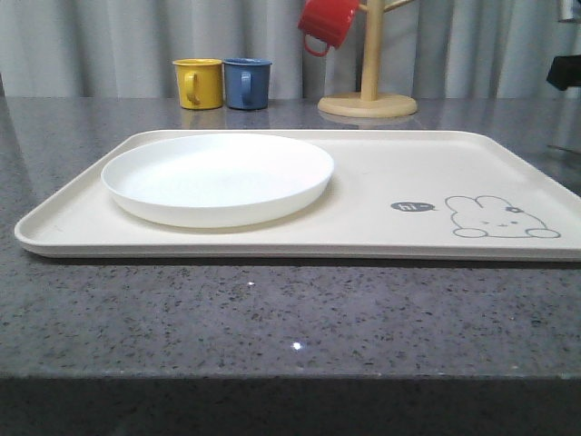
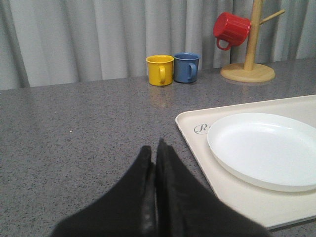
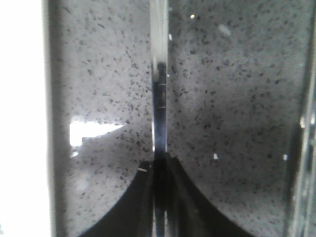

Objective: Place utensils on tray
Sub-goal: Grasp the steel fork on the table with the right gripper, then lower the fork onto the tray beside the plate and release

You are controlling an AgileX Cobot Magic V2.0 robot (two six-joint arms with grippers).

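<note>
The cream tray [image 1: 381, 173] with the rabbit drawing lies across the table, and its corner [image 2: 190, 118] appears in the left wrist view. My left gripper [image 2: 154, 148] hovers over bare table just beside that corner, shut with nothing between its fingers. My right gripper [image 3: 159, 160] is low over the speckled table and shut on a slender flat metal utensil [image 3: 159, 98], which runs straight out from between the fingers. I cannot tell which utensil it is. Another metal utensil [image 3: 306, 128] lies along the edge of that view. The tray's pale rim [image 3: 24, 123] is close on the other side.
A round white plate [image 1: 218, 177] sits on the tray's left half. Behind the tray stand a yellow mug [image 1: 200, 84], a blue mug [image 1: 247, 84] and a wooden mug tree [image 1: 368, 100] with a red mug [image 1: 327, 23] hanging on it. A curtain closes the back.
</note>
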